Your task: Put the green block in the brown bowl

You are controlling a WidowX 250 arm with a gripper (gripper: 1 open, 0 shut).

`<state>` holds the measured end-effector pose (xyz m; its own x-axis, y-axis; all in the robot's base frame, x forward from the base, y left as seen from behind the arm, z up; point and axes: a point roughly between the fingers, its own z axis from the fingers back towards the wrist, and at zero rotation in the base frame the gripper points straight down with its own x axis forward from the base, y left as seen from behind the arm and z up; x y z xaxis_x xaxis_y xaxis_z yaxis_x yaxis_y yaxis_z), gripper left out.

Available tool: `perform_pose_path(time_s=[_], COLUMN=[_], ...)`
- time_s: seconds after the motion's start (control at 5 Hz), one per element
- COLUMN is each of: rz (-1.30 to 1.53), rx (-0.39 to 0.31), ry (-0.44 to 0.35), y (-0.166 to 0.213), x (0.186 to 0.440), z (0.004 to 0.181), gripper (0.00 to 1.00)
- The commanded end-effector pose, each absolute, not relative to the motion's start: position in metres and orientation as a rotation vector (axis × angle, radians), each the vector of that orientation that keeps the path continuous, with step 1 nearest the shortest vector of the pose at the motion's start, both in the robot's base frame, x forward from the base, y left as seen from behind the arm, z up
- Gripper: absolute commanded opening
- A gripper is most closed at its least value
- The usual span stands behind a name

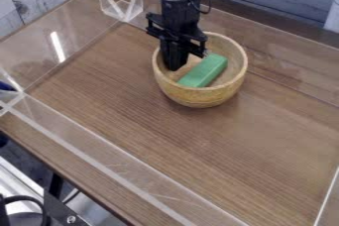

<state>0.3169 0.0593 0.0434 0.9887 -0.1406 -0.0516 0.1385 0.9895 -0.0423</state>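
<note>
The green block (205, 70) lies flat and slanted inside the brown bowl (233, 84), which stands on the wooden table a little behind the middle. My black gripper (180, 60) points straight down over the bowl's left inner side, its fingertips low between the left rim and the block's left end. The fingers are shut with nothing between them, and the block lies free. I cannot tell whether the fingertips touch the block or the bowl wall.
Low clear acrylic walls (54, 121) run along the table's left and front sides. A clear plastic bracket (122, 6) stands at the back left, behind the arm. A grey plank wall rises at the rear.
</note>
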Motion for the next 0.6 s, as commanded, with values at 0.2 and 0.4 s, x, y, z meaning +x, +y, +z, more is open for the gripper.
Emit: perform_pose_path(time_s=[0.2,0.4], rz=[-0.147,-0.14], rx=[-0.021,-0.026], ry=[-0.015,-0.032], y=[0.059,0.061], x=[0.329,0.327], z=[0.07,0.083], gripper=[1.0,1.0])
